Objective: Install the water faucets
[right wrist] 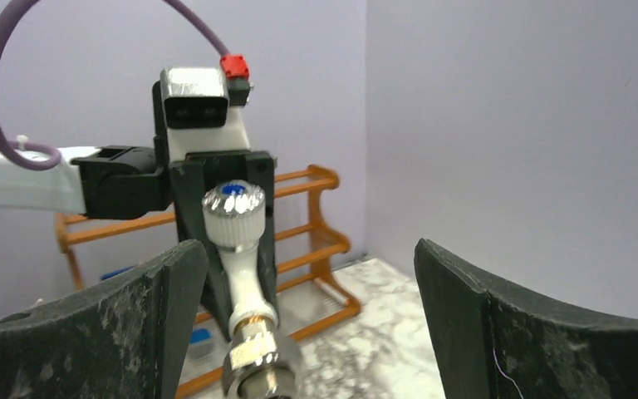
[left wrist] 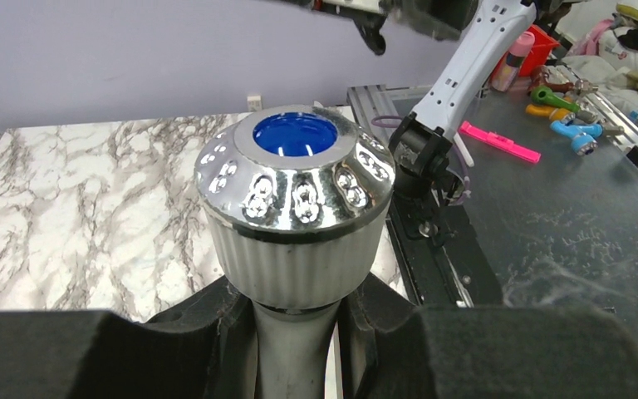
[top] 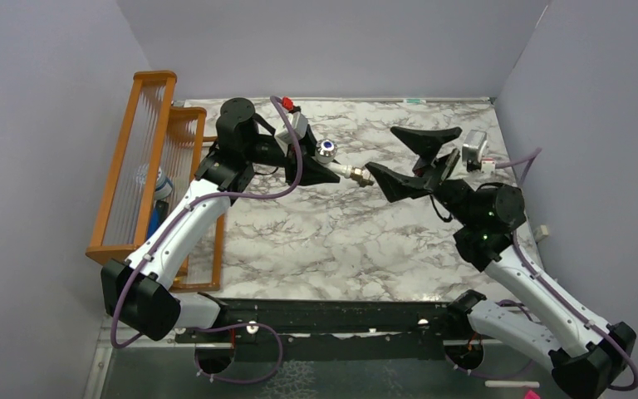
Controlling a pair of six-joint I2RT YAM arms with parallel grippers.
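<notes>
Above the far middle of the marble table (top: 341,241), the left gripper (top: 320,169) is clamped on the white tap (top: 342,170) and holds it off the surface. In the left wrist view the black pads (left wrist: 91,353) press the tap's stem (left wrist: 295,349) from both sides. The knob (left wrist: 295,191) stands just above them, with a ribbed white skirt under a silvery cap and a blue dot in the centre. From above, the knob (top: 326,149) sits on the far side of the gripper, and the tap's metal end (top: 357,175) points right, towards the other arm.

The right gripper (top: 380,150) faces it with its jaws wide apart and nothing held. Its nearer finger (top: 395,183) has its tip just beside the metal end; whether they touch I cannot tell. In the right wrist view the tap (right wrist: 237,274) hangs between the two fingers (right wrist: 91,332), closer to the one on the picture's left. Its knob (right wrist: 233,212) is up and the metal end (right wrist: 253,366) is down, towards the camera.

Behind the tap in that view is the left arm's camera box (right wrist: 199,100), with a purple cable (right wrist: 0,75) looping off it. A wooden rack (top: 133,166) stands along the left edge of the table, well apart from both grippers, with something blue (top: 156,218) in it. Past the table's near edge, the left wrist view shows a grey bench (left wrist: 565,233) with a pink stick (left wrist: 498,141) lying on it.
</notes>
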